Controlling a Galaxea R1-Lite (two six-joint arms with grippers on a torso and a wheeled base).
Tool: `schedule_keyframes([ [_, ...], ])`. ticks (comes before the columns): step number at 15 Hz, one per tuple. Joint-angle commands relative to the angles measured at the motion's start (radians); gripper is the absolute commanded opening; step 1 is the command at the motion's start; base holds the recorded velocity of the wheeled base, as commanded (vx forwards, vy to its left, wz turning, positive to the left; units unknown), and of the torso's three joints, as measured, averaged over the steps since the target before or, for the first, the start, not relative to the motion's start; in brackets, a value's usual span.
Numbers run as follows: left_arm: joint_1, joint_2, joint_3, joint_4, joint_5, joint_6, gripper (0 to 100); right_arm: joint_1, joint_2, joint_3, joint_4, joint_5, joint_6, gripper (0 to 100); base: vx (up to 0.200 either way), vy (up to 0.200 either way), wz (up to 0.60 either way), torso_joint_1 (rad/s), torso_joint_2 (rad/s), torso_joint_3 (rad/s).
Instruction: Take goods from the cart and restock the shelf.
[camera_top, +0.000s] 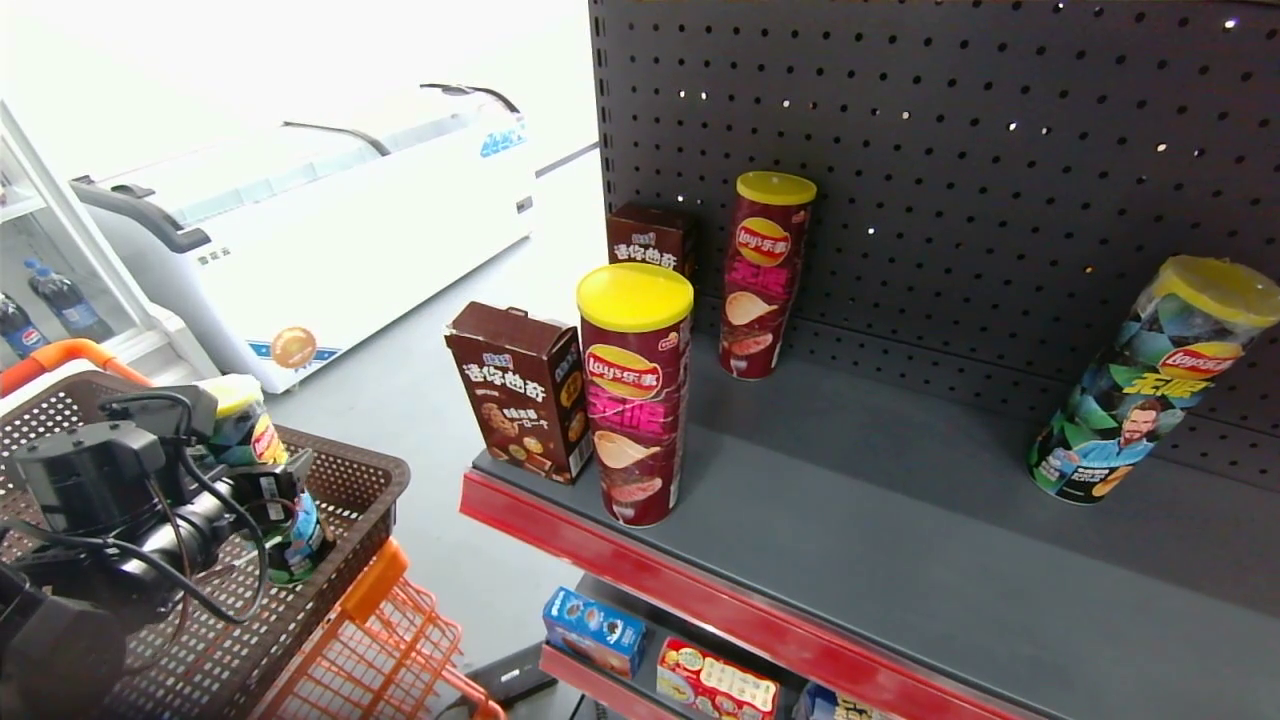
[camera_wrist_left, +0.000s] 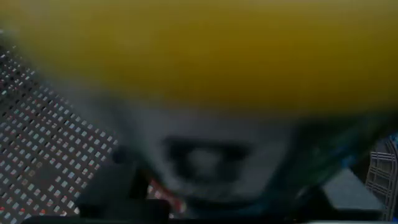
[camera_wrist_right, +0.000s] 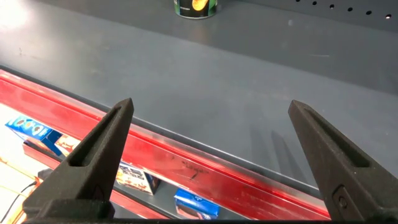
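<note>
A blue-green chips can with a yellow lid (camera_top: 250, 440) stands upright in the brown cart basket (camera_top: 340, 500) at the lower left. My left gripper (camera_top: 275, 490) is closing on it, and its yellow lid (camera_wrist_left: 199, 50) looms close in the left wrist view. On the grey shelf (camera_top: 880, 520) stand two dark red chips cans (camera_top: 634, 395) (camera_top: 765, 275), two brown cookie boxes (camera_top: 520, 392) (camera_top: 652, 240) and a leaning blue-green can (camera_top: 1150, 385) at the right. My right gripper (camera_wrist_right: 210, 106) hangs open over the shelf's red front edge (camera_wrist_right: 186, 158), with nothing between its fingers.
A black pegboard (camera_top: 950, 150) backs the shelf. Small packets (camera_top: 595, 628) lie on the lower shelf. The orange cart frame (camera_top: 400, 630) sits under the basket. A white chest freezer (camera_top: 330, 220) stands behind, across grey floor.
</note>
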Motion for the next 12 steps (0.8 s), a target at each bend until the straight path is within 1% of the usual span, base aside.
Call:
schedule_keyframes([
  [1, -0.005, -0.006, -0.005, -0.002, 0.0, 0.002, 0, 0.0, 0.001, 0.0, 0.0, 0.0, -0.001, 100, 0.0, 0.0, 0.0, 0.0, 0.0, 0.0],
  [4, -0.028, -0.082, -0.011, 0.0, -0.001, 0.008, 0, 0.002, 0.001, 0.0, 0.0, 0.0, -0.001, 100, 0.0, 0.0, 0.0, 0.0, 0.0, 0.0],
  [5, -0.031, -0.129, -0.016, 0.017, -0.004, 0.018, 0, 0.0, 0.001, 0.0, 0.0, 0.0, -0.001, 100, 0.0, 0.0, 0.0, 0.0, 0.0, 0.0],
  [6, -0.031, -0.136, -0.017, 0.017, -0.004, 0.019, 0, 0.0, 0.001, 0.0, 0.001, 0.0, -0.001, 100, 0.0, 0.0, 0.0, 0.0, 0.0, 0.0],
  [7, -0.034, -0.236, -0.037, 0.084, -0.043, 0.028, 0, 0.0, 0.001, 0.0, 0.0, 0.0, -0.001, 100, 0.0, 0.0, 0.0, 0.0, 0.0, 0.0],
  [8, -0.036, -0.305, -0.034, 0.155, -0.063, 0.048, 0, 0.0, 0.001, 0.0, 0.0, 0.0, -0.001, 100, 0.0, 0.0, 0.0, 0.0, 0.0, 0.0],
  [9, -0.039, -0.351, -0.031, 0.207, -0.076, 0.057, 0, 0.0, 0.001, 0.0, 0.0, 0.0, 0.001, 100, 0.0, 0.0, 0.0, 0.0, 0.0, 0.0],
  [10, -0.063, -0.463, -0.03, 0.307, -0.113, 0.061, 0, 0.0, 0.001, 0.0, 0.0, 0.0, -0.001, 100, 0.0, 0.0, 0.0, 0.0, 0.0, 0.0],
  [12, -0.079, -0.514, -0.027, 0.336, -0.118, 0.061, 0, 0.0, 0.001, 0.0, 0.0, 0.0, -0.001, 100, 0.0, 0.0, 0.0, 0.0, 0.0, 0.0],
])
